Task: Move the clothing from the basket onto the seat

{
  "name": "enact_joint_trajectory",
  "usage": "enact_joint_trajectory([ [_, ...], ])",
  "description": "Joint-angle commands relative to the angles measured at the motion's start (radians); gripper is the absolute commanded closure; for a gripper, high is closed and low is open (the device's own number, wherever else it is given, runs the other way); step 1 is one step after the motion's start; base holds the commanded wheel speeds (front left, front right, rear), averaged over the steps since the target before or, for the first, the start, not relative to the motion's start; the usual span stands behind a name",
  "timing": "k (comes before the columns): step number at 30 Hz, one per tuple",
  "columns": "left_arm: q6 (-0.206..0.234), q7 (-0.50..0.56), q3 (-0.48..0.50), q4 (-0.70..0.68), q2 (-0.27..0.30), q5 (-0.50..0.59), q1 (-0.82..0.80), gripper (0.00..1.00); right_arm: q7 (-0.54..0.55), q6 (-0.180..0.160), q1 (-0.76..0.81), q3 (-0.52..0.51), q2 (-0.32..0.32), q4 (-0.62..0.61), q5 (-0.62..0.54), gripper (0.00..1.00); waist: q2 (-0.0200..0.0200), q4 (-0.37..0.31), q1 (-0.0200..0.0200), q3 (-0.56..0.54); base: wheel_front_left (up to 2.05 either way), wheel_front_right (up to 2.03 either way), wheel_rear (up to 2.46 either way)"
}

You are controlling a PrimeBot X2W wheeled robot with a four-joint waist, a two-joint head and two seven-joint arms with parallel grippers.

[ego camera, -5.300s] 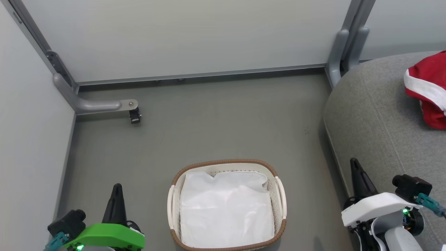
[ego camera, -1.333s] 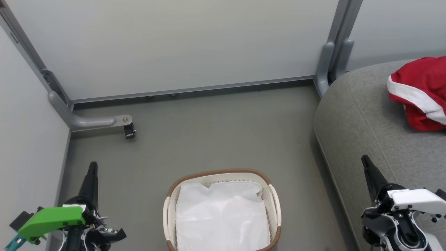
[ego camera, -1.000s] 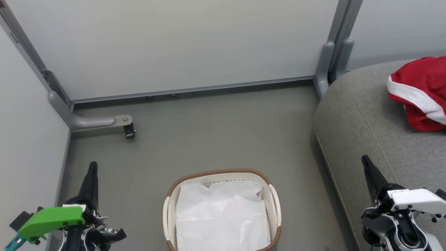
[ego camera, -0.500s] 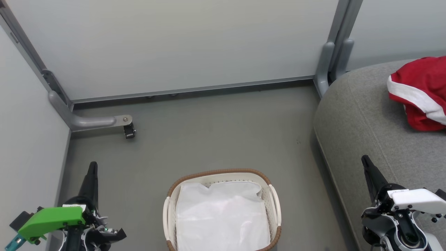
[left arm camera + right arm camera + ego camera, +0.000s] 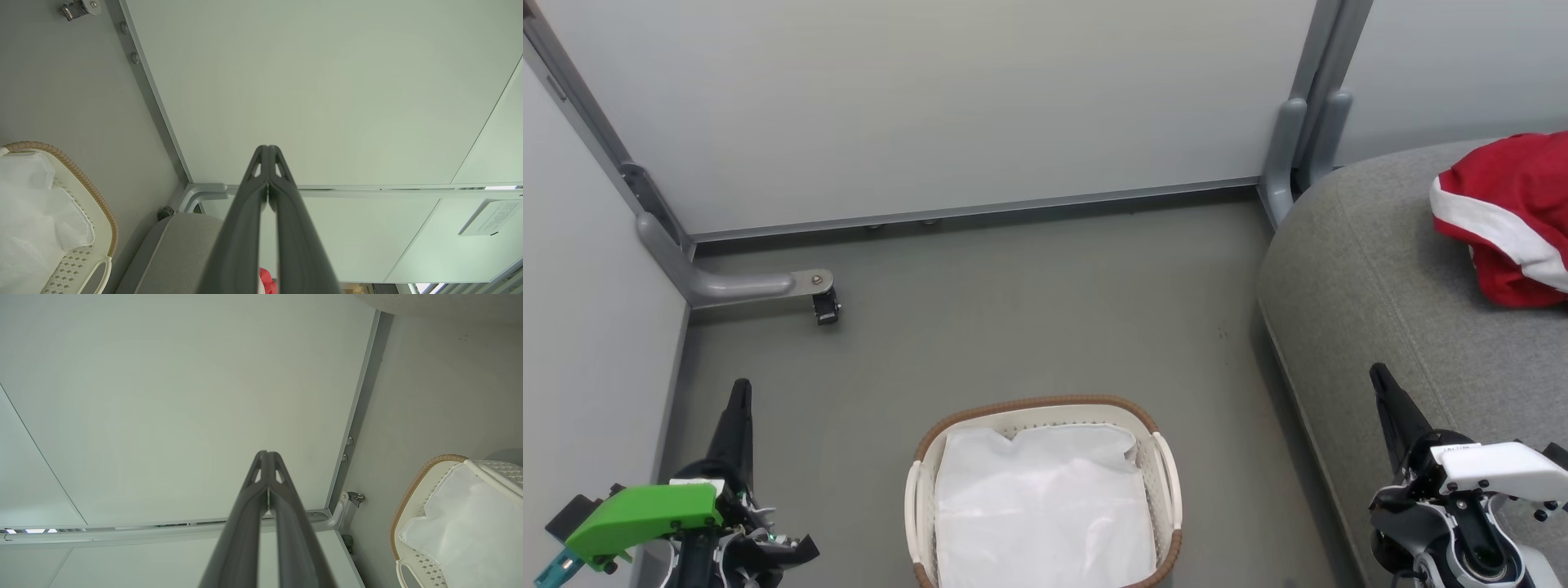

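**Edges and clearance.** The basket (image 5: 1037, 403) stands on the floor (image 5: 1013, 310) at lower centre of the head view. Its near end is cut off by the bottom of the frame. A wide stretch of floor separates its brown rim from the back panel (image 5: 931, 106).

- Left boundary: a side panel (image 5: 580, 286) and a grey bracket (image 5: 752, 286) carrying a small caster (image 5: 826, 309).
- Right boundary: the rounded edge of the seat (image 5: 1372, 278), which runs near the basket with a strip of floor between them.
- A grey post (image 5: 1294, 147) stands at the seat's far corner.

**Clothing** (image 5: 1507, 216). Bright red with a white stripe, it lies bunched on the seat at the right edge of the frame, well apart from the basket. The basket holds a crumpled white liner (image 5: 1045, 506).

**Left end effector** (image 5: 740, 390). Fingers are pressed together, holding nothing, over the floor left of the basket.

**Right end effector** (image 5: 1378, 377). Fingers are pressed together, holding nothing — seen against the seat near its edge, right of the basket.
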Motion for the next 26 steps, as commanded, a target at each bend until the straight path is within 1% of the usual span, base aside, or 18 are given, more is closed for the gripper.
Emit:
enact_joint_trajectory([
  [1, -0.004, 0.004, 0.002, -0.002, 0.0, -0.003, -0.009, 1.0, 0.003, 0.0, 0.008, -0.002, -0.006, -0.004, 0.004, 1.0, 0.0, 0.0, 0.0, 0.0, 0.0, 0.0, 0.0],
  [26, -0.004, 0.004, 0.002, -0.002, 0.0, -0.003, -0.009, 1.0, 0.003, 0.0, 0.008, -0.002, -0.006, -0.004, 0.004, 1.0, 0.0, 0.0, 0.0, 0.0, 0.0, 0.0, 0.0],
])
